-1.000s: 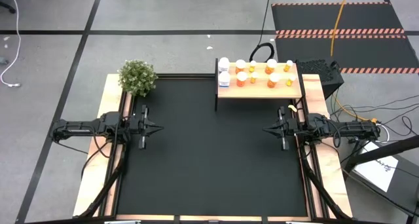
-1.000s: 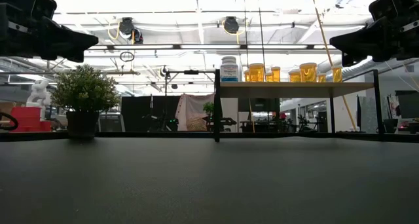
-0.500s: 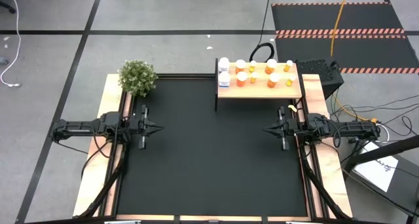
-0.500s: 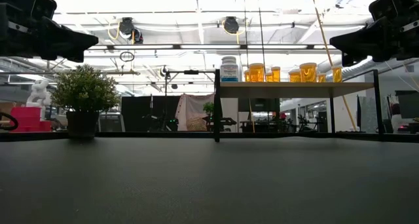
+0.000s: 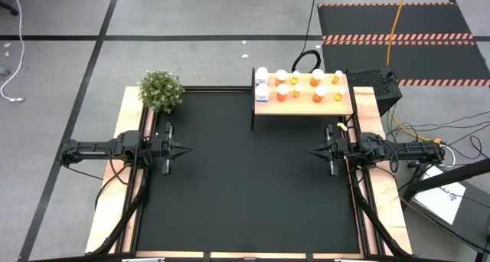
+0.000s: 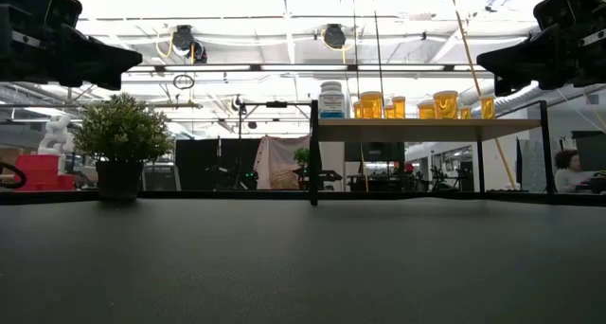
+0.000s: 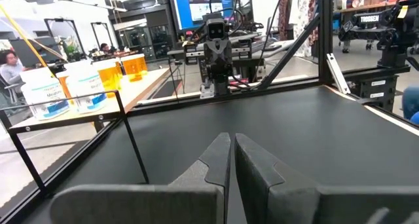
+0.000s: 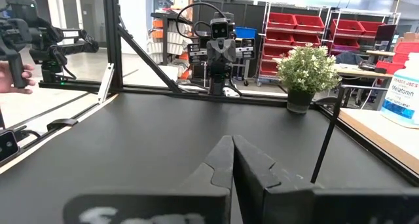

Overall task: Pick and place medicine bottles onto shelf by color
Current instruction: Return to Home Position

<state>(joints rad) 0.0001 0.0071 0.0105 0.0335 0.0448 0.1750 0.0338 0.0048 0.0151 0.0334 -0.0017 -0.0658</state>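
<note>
The pale wood shelf [image 5: 302,103] stands at the table's far right on thin black legs. On its top stand two white bottles [image 5: 262,84] at its left end and several orange bottles with white caps [image 5: 306,86] to their right. They also show in the low view [image 6: 407,105] and the left wrist view [image 7: 65,86]. My left gripper [image 5: 187,149] is shut and empty at the table's left side. My right gripper [image 5: 310,151] is shut and empty at the right side, near the shelf's front. Both hover above the mat.
A green potted plant [image 5: 161,90] stands at the table's far left corner. The black mat [image 5: 245,185] lies between the two arms. Wooden side rails [image 5: 115,185] run along both sides. A person [image 6: 568,168] shows in the room beyond the table.
</note>
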